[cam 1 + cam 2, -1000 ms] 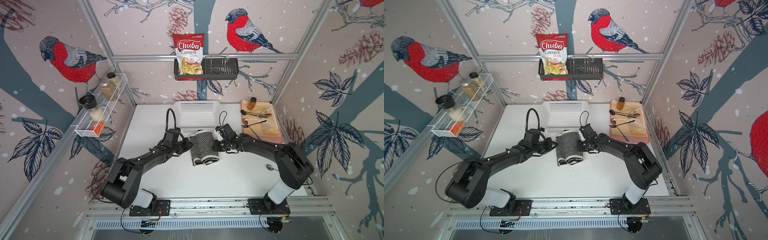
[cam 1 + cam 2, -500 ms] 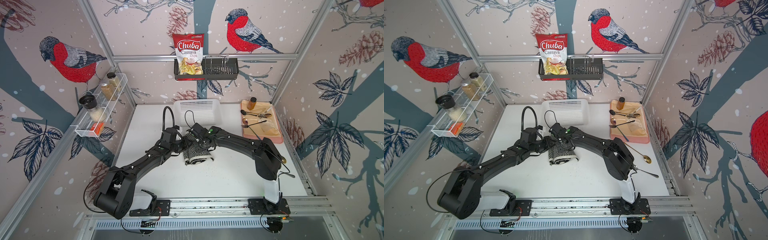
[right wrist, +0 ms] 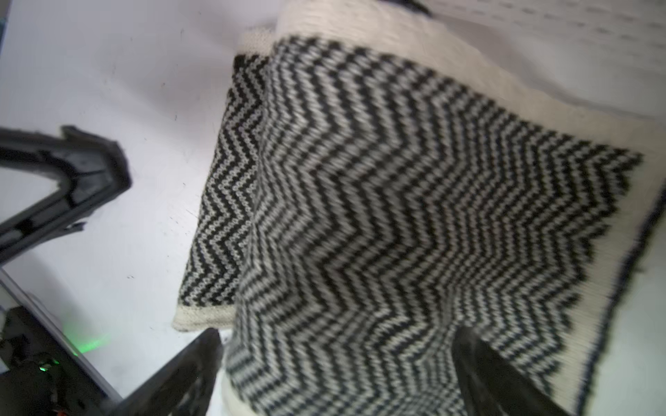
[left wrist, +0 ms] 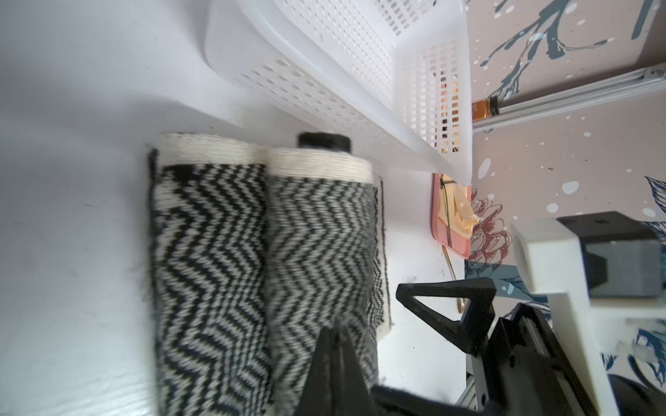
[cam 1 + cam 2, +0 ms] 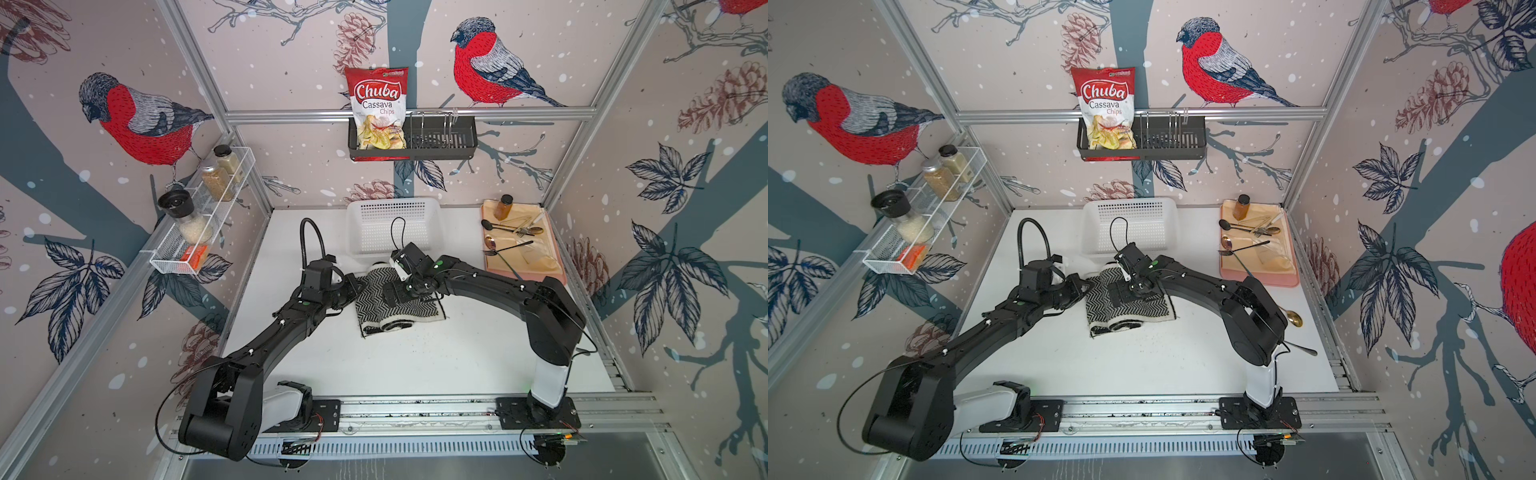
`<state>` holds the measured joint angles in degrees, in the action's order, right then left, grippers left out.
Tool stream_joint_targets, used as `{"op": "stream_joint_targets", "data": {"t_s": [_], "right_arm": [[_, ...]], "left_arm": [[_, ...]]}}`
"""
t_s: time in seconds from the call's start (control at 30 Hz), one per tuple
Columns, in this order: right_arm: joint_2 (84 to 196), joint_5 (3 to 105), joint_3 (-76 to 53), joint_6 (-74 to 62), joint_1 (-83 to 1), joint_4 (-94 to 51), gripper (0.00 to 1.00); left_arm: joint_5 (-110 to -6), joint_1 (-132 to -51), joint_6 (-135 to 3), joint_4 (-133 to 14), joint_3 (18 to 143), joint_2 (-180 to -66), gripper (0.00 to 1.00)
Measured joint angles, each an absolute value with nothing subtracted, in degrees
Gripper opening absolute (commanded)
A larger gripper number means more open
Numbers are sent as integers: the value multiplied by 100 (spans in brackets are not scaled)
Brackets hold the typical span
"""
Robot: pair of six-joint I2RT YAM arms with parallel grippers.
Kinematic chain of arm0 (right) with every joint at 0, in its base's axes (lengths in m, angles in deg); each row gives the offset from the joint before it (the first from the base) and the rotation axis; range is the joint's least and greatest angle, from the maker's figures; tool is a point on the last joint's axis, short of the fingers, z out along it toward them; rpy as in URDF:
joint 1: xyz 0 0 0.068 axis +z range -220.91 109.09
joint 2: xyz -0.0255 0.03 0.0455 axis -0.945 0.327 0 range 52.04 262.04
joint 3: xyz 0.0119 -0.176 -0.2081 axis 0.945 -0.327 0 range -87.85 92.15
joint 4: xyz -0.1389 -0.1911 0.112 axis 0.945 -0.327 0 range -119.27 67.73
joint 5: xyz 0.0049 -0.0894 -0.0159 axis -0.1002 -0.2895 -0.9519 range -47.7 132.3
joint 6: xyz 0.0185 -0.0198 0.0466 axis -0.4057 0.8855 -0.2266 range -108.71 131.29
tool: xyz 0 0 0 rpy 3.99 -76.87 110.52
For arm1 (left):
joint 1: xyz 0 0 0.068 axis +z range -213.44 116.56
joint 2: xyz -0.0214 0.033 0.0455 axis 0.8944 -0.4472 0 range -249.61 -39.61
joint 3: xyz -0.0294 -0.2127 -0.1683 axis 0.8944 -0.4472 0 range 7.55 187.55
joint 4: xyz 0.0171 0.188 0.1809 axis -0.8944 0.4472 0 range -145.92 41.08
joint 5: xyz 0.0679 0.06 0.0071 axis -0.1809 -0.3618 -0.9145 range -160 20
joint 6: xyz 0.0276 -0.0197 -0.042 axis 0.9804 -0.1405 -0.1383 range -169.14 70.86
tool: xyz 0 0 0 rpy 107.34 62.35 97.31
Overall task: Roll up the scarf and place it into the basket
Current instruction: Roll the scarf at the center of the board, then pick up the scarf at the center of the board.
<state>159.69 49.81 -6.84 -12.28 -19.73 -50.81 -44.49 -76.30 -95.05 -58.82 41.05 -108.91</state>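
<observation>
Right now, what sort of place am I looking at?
Probably a mock kitchen test booth: white wire shelf of spice jars, red Chuba chips bag in a black wall rack, pink tray of cutlery.

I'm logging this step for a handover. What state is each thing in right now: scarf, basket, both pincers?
scarf: partly rolled, one flat end loose, lying on the table beside the basket, not in it.
basket: upright, empty.
left pincer: shut, tips against the scarf's roll.
right pincer: open, straddling the scarf.
</observation>
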Motion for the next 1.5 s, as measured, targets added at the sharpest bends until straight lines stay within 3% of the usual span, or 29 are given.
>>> {"op": "stream_joint_targets", "data": {"t_s": [0.2, 0.37, 0.57, 0.9, 1.5], "right_arm": [[16035, 5188, -948, -1342, -2078, -4606, 100], [15578, 5265, -1838, -1596, -2732, -4123, 100], [15600, 6144, -2706, -1799, -3165, -3295, 100], [16286, 7077, -2236, -2026, -2660, -2377, 100], [17515, 7573, -1228, -2330, -1847, -1186, 100]], "left_arm": [[-4997, -7451, -9289, -5248, 3965, -10771, 0], [-5093, -7440, -9223, -5091, 3689, -10911, 0], [-5152, -7440, -9221, -5252, 3390, -11247, 0], [-4940, -7455, -9273, -5958, 3307, -11840, 0], [-4331, -7532, -9490, -7626, 3078, -12607, 0]]}}
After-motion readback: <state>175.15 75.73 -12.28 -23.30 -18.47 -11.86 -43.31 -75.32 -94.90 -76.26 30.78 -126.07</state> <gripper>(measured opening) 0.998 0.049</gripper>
